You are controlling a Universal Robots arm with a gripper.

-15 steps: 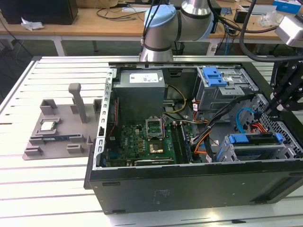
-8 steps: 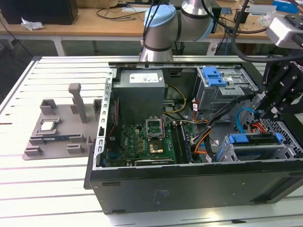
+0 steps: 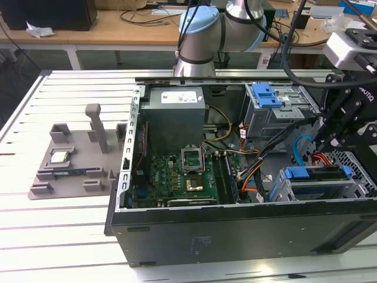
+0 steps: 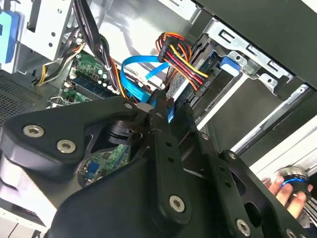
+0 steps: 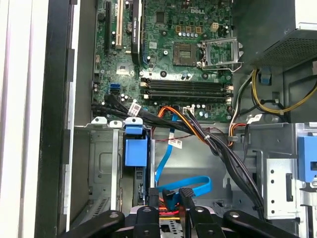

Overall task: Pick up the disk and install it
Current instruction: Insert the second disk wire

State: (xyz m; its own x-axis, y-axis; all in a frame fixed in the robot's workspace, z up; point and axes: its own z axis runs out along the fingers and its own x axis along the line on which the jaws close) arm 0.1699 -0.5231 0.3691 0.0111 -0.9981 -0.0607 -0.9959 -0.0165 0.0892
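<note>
The claw (image 3: 330, 138) hangs at the exterior view's right over the case, fingers narrowed with nothing between them; the disk (image 3: 318, 178) sits just below, bayed

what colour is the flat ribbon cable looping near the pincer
Light blue; the flat ribbon cable shows best in the first wrist view.

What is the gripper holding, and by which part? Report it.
Cannot be told. The gripper hangs inside the computer case beside the blue cable; any grip is hidden.
</note>
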